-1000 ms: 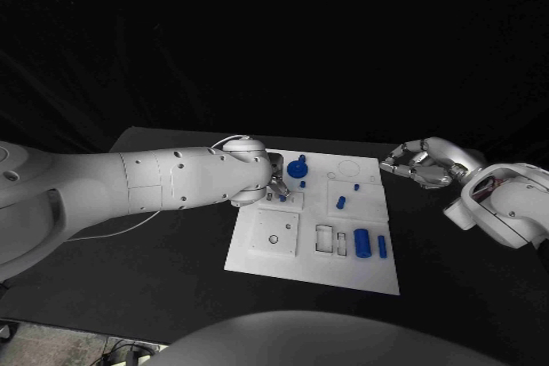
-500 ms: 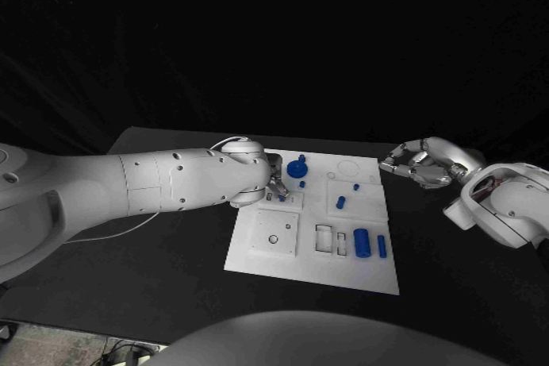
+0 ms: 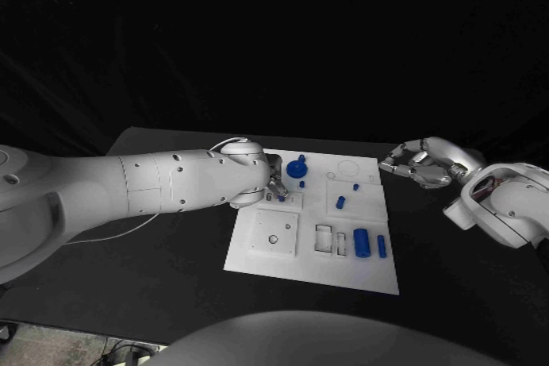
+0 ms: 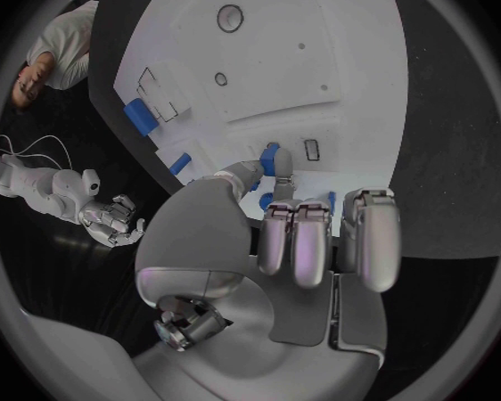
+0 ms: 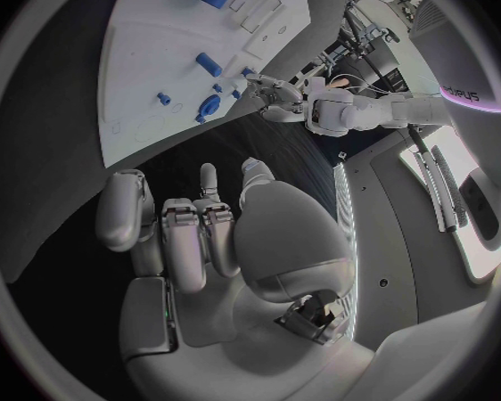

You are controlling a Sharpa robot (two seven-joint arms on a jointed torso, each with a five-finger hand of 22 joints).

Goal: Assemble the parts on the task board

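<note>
The white task board (image 3: 274, 259) lies mid-table. My left hand (image 3: 272, 188) hovers low over its far left part. In the left wrist view my left hand (image 4: 307, 232) has thumb and a finger meeting on a small blue part (image 4: 269, 156) just above the board (image 4: 317, 62). A blue round knob (image 3: 297, 169) and a small peg (image 3: 302, 184) stand beside that hand. Nearer the front lie a blue cylinder (image 3: 362, 242) and a thin blue bar (image 3: 382, 246). My right hand (image 3: 421, 164) hangs off the board's far right corner, fingers curled in and holding nothing (image 5: 195, 232).
The board's front left carries a square plate with a small hole (image 3: 274, 239); two rectangular slots (image 3: 332, 240) lie to the right of the plate. Another blue piece (image 3: 341, 201) sits mid-board. Black table (image 3: 171, 279) surrounds the board, with a white cable (image 3: 114, 229) on the left.
</note>
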